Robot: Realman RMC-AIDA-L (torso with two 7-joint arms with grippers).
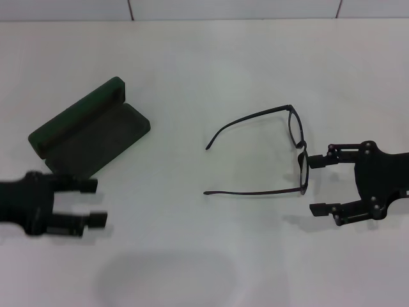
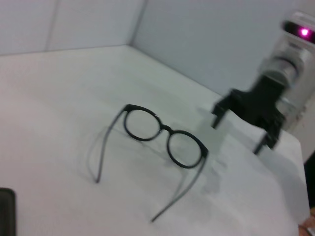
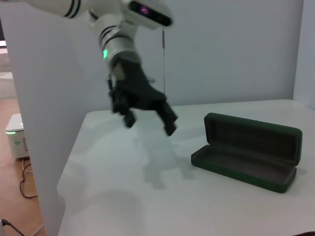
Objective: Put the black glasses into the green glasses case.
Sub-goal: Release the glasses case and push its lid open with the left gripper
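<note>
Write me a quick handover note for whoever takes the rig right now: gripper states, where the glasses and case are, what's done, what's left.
Left gripper: open, empty, hovering just in front of the green glasses case.
Right gripper: open, empty, right beside the lens end of the black glasses; whether a finger touches the frame cannot be told.
Glasses: on the table, unfolded, temple arms pointing toward the case, well apart from it.
Case: on the robot's left, lid open, inside empty.
Done: case is open, right gripper lined up on the glasses.
Left: grasp the glasses, carry them over, set them into the case.
</note>
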